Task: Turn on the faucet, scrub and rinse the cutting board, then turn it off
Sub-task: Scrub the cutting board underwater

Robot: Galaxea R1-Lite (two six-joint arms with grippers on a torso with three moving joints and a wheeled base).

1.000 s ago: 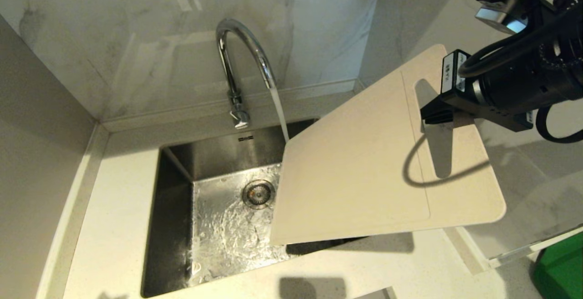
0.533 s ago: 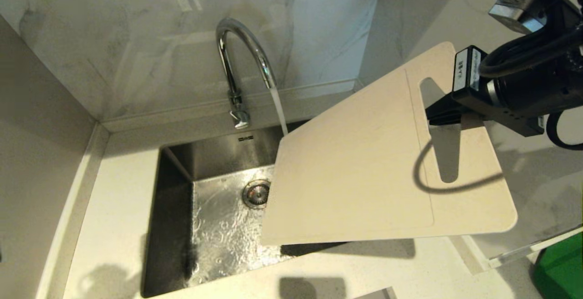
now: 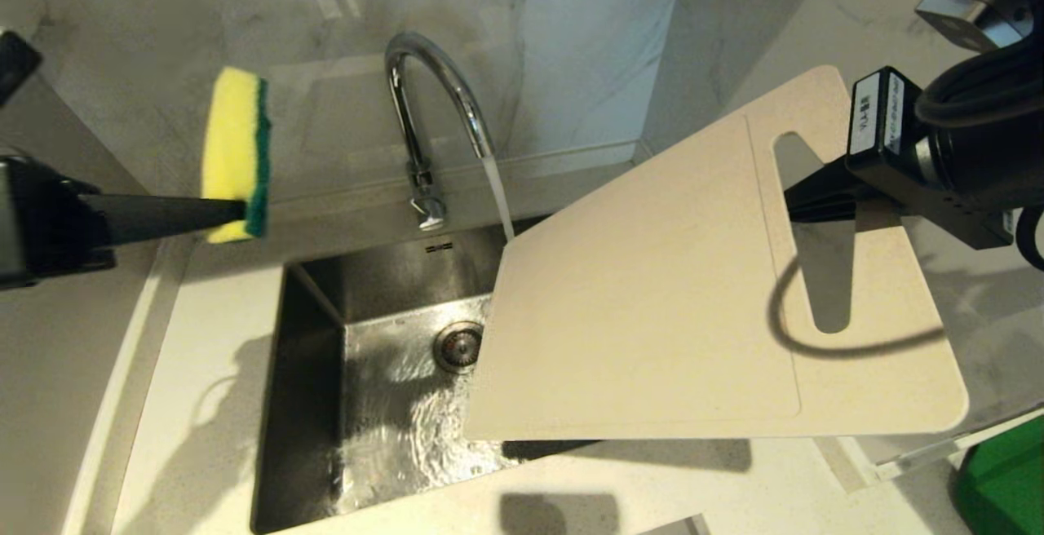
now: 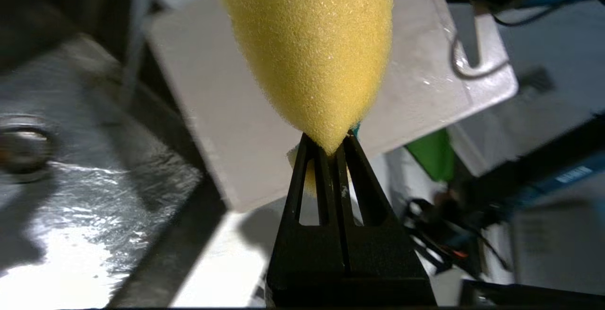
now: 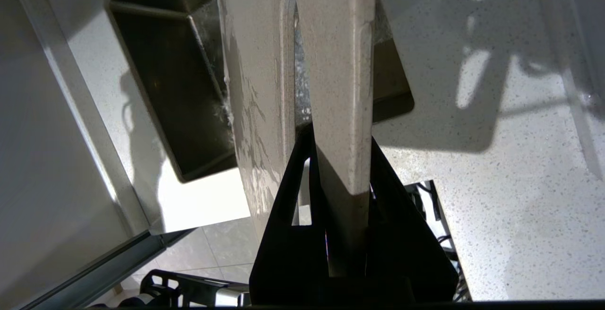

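The chrome faucet [image 3: 428,103] runs; its stream falls behind the far corner of the cutting board [image 3: 652,315]. That cream board is held tilted over the sink's right side, wet on its underside [image 5: 255,111]. My right gripper [image 3: 803,196] is shut on the board's end strip beside the slot handle [image 3: 824,274], one finger through the slot [image 5: 340,159]. My left gripper [image 3: 241,210] at the left, above the counter, is shut on a yellow-and-green sponge [image 3: 236,152], which fills the left wrist view [image 4: 307,40] with the board [image 4: 227,92] beyond it.
The steel sink [image 3: 318,372] has a drain [image 3: 461,346] and rippling water on its floor. Pale counter [image 3: 204,388] surrounds it, with marble walls behind and at both sides. A green object [image 3: 1007,478] shows low at the right.
My left arm has swung up into view at the left, carrying the sponge. The right gripper has carried the board slightly right and up, its far corner staying in front of the stream.
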